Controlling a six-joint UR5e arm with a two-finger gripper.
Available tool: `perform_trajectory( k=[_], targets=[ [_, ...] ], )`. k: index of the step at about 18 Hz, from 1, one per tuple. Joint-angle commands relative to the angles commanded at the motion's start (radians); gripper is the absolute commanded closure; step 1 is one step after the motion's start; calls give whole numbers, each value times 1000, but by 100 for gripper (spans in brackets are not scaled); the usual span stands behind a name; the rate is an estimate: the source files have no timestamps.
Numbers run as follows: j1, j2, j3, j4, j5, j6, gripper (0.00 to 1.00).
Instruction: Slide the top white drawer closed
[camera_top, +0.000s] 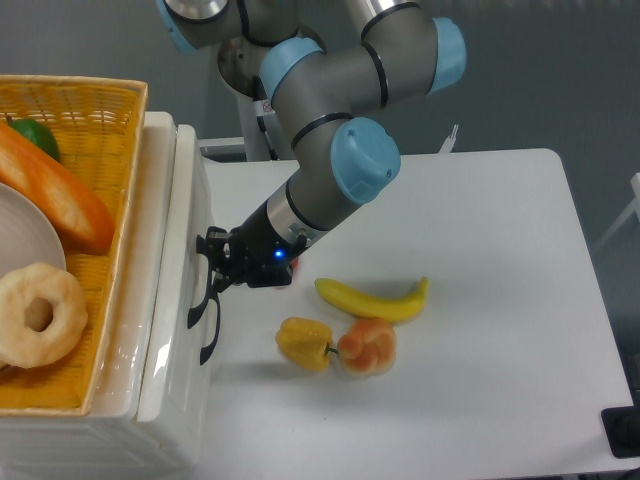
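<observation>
Where the top white drawer fills the left edge, its black handle faces the gripper, whose fingers sit against the front; their spread cannot be told. Beyond lie a banana and yellow pepper.

Fruit on the table, a stocked basket at the left

A yellow banana lies on the white table, with a yellow bell pepper and an orange-pink pastry-like item just below it, those two touching. At the left edge, a yellow wicker basket holds a long orange bread loaf, a green item (mostly cut off), a white plate and a pale ring doughnut.
</observation>
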Motion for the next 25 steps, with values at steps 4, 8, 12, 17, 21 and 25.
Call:
perform_trajectory(
  k=[4, 8, 12, 17, 21, 25],
  targets=[
    [-14, 2, 2, 3, -2, -8, 99],
    [-20, -2, -2, 20, 0, -8, 96],
    [-18, -3, 5, 23, 2, -3, 90],
    [55, 5, 9, 29, 8, 6, 51],
    [124, -3, 41, 29, 121, 8, 0],
    [248, -8, 43, 101, 153, 8, 0]
  ],
)
